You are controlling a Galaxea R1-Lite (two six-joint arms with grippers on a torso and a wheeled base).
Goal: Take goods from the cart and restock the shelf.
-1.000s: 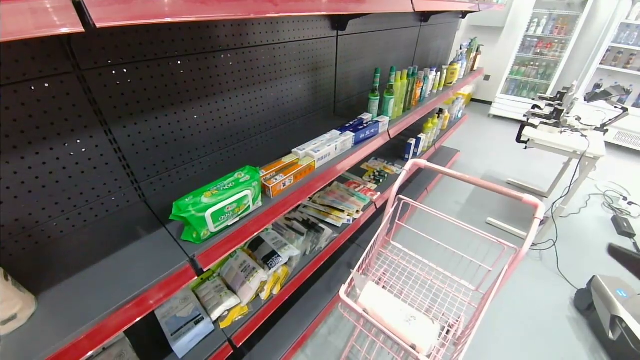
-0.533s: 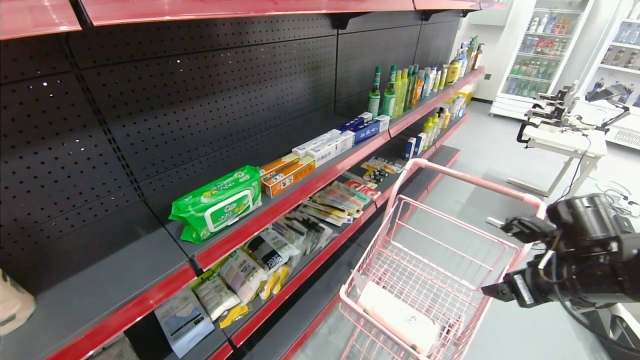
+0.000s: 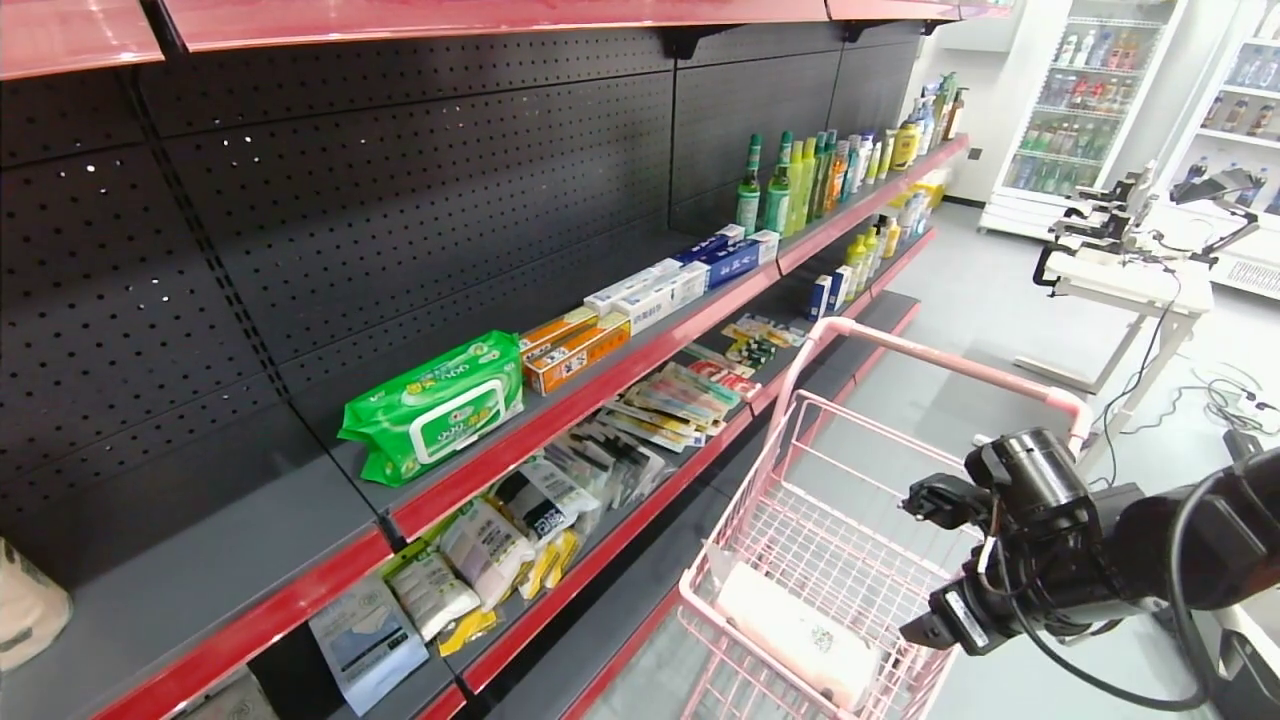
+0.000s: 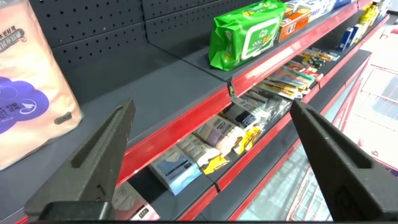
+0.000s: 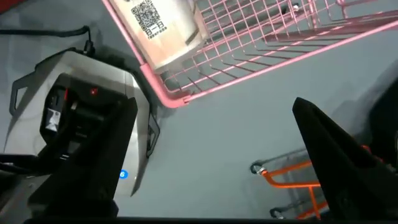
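Note:
A pink wire cart point(image 3: 985, 370) stands on the floor beside the shelf point(image 3: 200, 570). In its near corner lies a white wrapped pack point(image 3: 800, 635), which the right wrist view also catches point(image 5: 165, 28). My right gripper point(image 3: 925, 565) hangs open over the cart's right rim, above and to the right of the pack, with nothing between its fingers point(image 5: 211, 186). My left gripper point(image 4: 211, 180) is open and empty in front of the shelf's bare grey stretch. A pink-white toilet paper pack point(image 4: 31, 93) stands on that shelf at the far left point(image 3: 25, 610), and a green wipes pack point(image 3: 435, 405) lies further along.
Orange and white boxes point(image 3: 575, 350) and bottles point(image 3: 800, 180) line the shelf past the wipes. Packets point(image 3: 520, 520) fill the lower shelf. A white table point(image 3: 1130, 280) and floor cables point(image 3: 1230, 400) lie beyond the cart. An orange wheeled frame point(image 5: 292, 174) stands on the floor.
My right arm has come into the head view from the right and moved left and down to the cart's right rim. Goods and cart have stayed put.

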